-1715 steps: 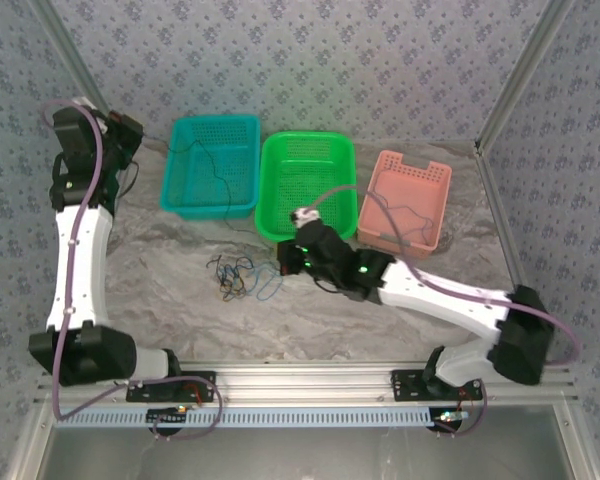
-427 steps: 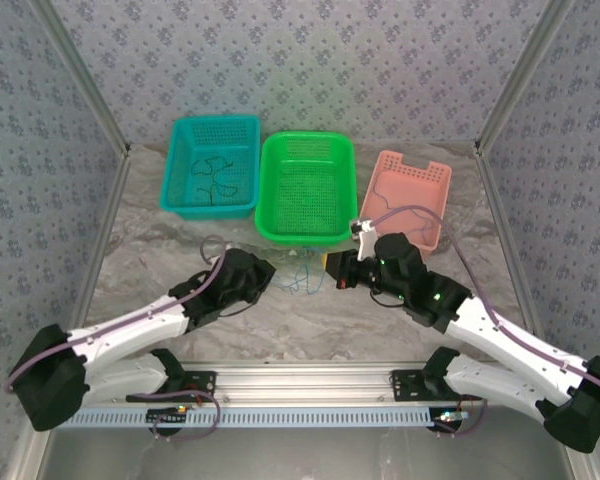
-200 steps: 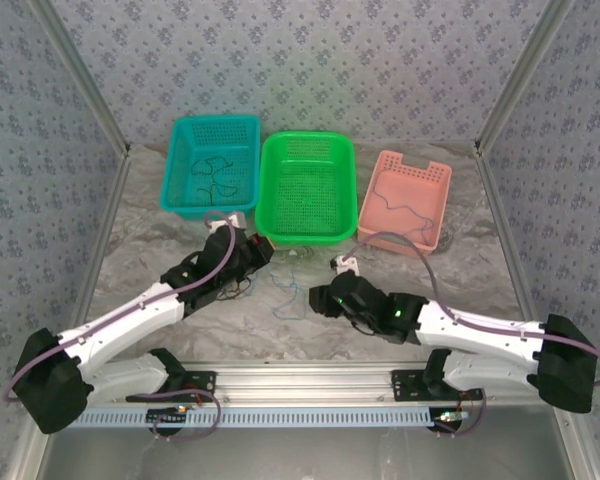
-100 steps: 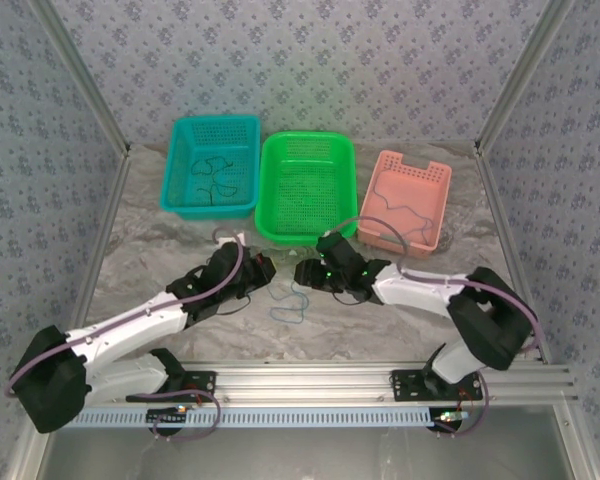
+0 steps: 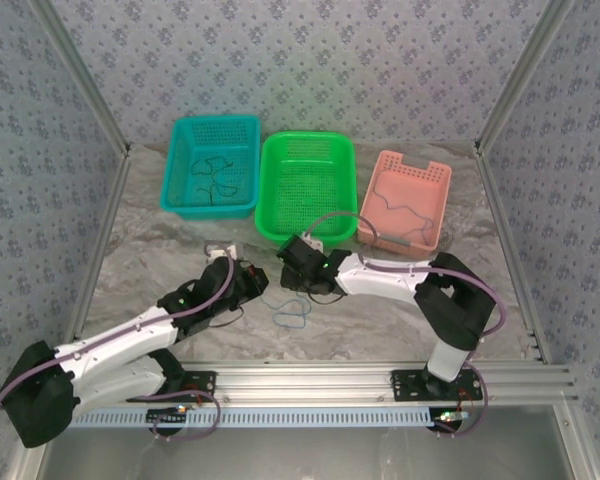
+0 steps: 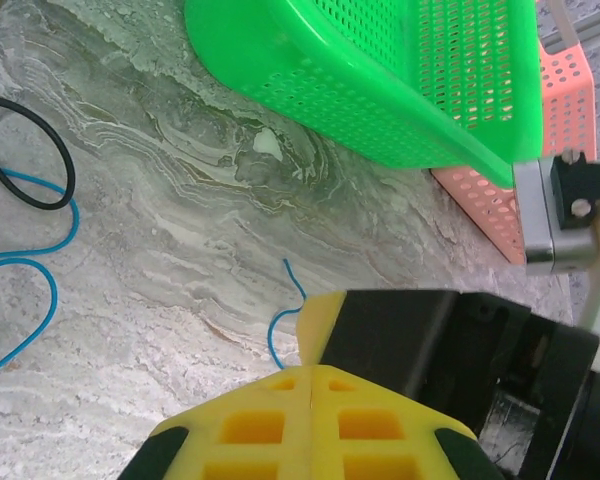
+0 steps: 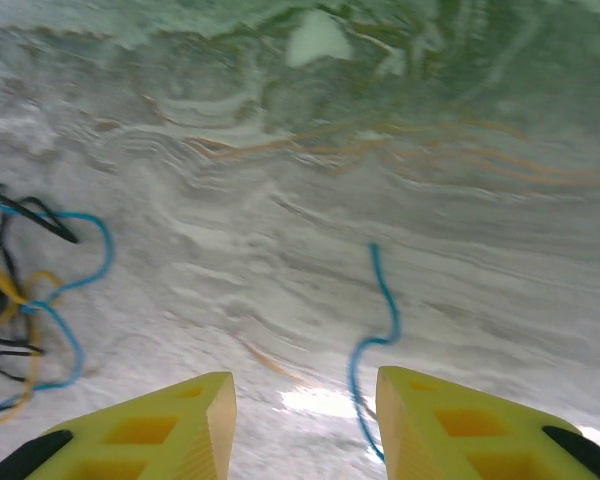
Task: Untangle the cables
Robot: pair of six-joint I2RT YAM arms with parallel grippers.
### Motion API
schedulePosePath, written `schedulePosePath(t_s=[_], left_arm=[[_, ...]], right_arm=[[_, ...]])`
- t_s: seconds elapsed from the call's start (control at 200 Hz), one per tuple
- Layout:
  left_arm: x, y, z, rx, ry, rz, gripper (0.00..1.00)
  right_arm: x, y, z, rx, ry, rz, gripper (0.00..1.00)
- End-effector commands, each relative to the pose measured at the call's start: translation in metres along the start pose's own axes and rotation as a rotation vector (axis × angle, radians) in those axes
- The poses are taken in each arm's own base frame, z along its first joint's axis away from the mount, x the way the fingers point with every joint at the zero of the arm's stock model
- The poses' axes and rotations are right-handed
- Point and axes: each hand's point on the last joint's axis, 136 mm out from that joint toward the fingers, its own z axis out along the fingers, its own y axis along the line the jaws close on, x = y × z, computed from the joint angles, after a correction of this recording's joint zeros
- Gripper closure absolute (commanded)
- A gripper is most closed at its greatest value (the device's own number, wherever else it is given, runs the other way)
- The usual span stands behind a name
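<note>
A tangle of blue, black and yellow-orange cables (image 7: 20, 310) lies on the marble table; its black and blue loops (image 6: 35, 215) show at the left of the left wrist view. One blue cable (image 5: 292, 318) trails out of it to the right. My left gripper (image 6: 310, 372) is shut, and the blue cable's free end (image 6: 283, 318) curls just past its tip; I cannot tell whether it is pinched. My right gripper (image 7: 305, 395) is open low over the table, with the blue cable (image 7: 372, 335) running in beside its right finger. The two grippers (image 5: 260, 285) (image 5: 288, 283) stand almost tip to tip.
Three baskets line the back: a teal basket (image 5: 172, 170) with a black cable (image 5: 212, 180) in it, a green basket (image 5: 308, 236) just behind the grippers, and a pink basket (image 5: 438, 205) with a dark cable (image 5: 392, 212). Aluminium frame posts stand at both sides.
My right gripper has come down lower over the table, and its jaws have opened part way. The left gripper is shut and has moved down and across to the right gripper.
</note>
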Motion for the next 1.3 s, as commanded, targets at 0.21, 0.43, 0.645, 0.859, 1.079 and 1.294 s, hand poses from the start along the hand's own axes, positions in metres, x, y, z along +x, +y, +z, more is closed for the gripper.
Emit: schedulePosePath(t_s=[0.21, 0.43, 0.645, 0.859, 1.079, 1.294], left_arm=[[0.001, 0.007, -0.003, -0.004, -0.016, -0.015, 1.0], [0.001, 0.007, -0.005, -0.003, -0.019, -0.013, 1.0], [-0.002, 0.008, -0.013, -0.01, -0.031, -0.014, 1.0], [-0.014, 0.035, -0.049, -0.106, -0.11, -0.028, 1.0], [-0.023, 0.091, -0.09, -0.239, -0.252, -0.153, 1.0], [-0.016, 0.14, -0.11, -0.369, -0.32, -0.264, 1.0]], right_arm=[[-0.001, -0.019, 0.021, 0.175, -0.006, -0.041, 0.6], [-0.008, -0.013, 0.035, 0.183, 0.004, -0.036, 0.67], [-0.015, -0.02, 0.032, 0.194, -0.041, -0.029, 1.0], [-0.06, -0.055, -0.051, 0.217, -0.252, -0.019, 1.0], [-0.121, -0.101, -0.15, 0.151, -0.453, 0.08, 1.0], [-0.175, -0.157, -0.24, 0.106, -0.622, 0.245, 1.0]])
